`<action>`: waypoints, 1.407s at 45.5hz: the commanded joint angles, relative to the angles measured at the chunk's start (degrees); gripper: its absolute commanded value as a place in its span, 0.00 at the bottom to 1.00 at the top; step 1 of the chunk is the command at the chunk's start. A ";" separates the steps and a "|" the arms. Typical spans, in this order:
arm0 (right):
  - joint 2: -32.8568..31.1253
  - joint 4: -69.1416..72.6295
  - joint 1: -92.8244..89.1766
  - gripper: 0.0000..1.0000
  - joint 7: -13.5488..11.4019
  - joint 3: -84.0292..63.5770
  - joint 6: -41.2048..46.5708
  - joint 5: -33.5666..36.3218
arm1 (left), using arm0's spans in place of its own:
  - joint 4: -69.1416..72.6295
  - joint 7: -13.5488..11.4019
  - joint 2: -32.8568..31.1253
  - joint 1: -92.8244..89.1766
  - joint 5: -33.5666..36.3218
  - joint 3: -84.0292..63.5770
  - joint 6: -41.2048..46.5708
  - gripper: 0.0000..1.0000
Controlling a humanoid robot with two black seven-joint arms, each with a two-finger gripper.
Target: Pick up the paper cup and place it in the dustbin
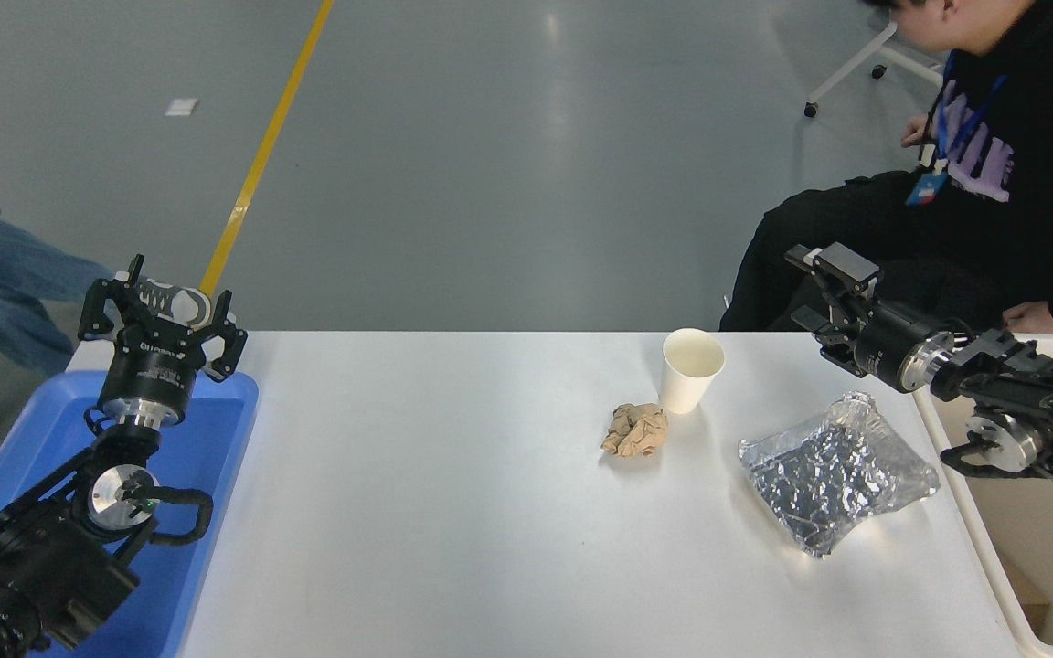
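Note:
The white paper cup (691,370) stands upright near the table's far edge, right of centre. My right gripper (816,289) is open and empty, lying sideways and pointing left. It hovers about a hand's width to the right of the cup, at the far edge. The cream-white dustbin (974,530) stands at the right edge of the table, partly cut off by the picture, with my right arm reaching over its far corner. My left gripper (161,306) is open and parked over the blue tray at the lower left.
A crumpled tan paper ball (634,431) lies just front-left of the cup. A silver foil bag (833,471) lies between the cup and the dustbin. A blue tray (216,429) sits at the left edge. A person in black (993,183) sits at the far right.

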 commanded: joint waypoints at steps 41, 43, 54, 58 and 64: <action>18.93 24.00 52.91 1.00 -40.69 -36.08 35.99 -6.62 | -0.01 0.01 0.01 0.00 0.00 0.00 0.02 0.99; 18.85 24.00 54.05 1.00 -41.93 -35.02 35.99 -5.83 | -0.01 0.01 0.01 0.00 0.00 0.00 0.02 0.99; 16.65 24.44 59.24 1.00 -41.93 -33.70 35.99 -0.82 | -0.01 0.01 0.01 -0.08 0.00 0.00 -0.06 0.99; 16.82 24.79 59.59 1.00 -41.93 -33.96 35.99 -0.73 | -0.01 0.01 0.01 -0.08 0.00 0.00 -0.06 0.99; 16.91 24.88 62.05 1.00 -41.93 -33.96 35.99 -0.64 | -0.01 0.01 0.01 -0.08 0.00 0.00 0.02 0.99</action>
